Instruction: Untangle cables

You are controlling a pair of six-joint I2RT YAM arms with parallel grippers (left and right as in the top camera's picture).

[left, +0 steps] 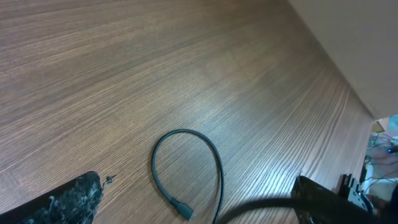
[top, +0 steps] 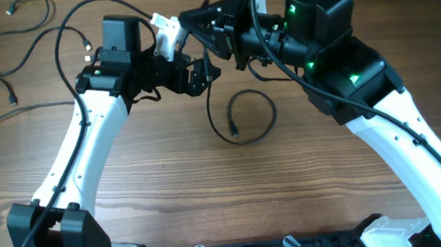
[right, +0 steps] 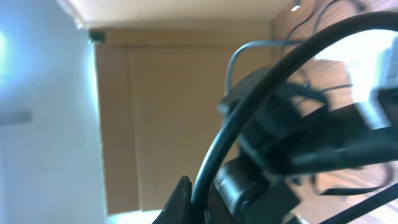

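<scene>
Left gripper (top: 198, 71) hangs open above the looped cable (top: 274, 115); the right gripper (top: 208, 22) is shut. We'd lift one end slowly.

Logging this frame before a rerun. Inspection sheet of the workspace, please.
Surface: wooden table, bare grain, no marks seen.
Job's things: looped cable lies partly mid-table with one plug end showing, its other end held up at the right gripper. Loose cables are spread at the far left corner, apart from the loop.
Clutter: nothing seen.
Grippers: left gripper is open, above the looped cable. Right gripper is raised close by; its own view is blurred, but it is shut.
Cables: thick arm wires arc off both arms, clear of the looped cable.
Surroundings: pale wall beyond the table edge.
</scene>
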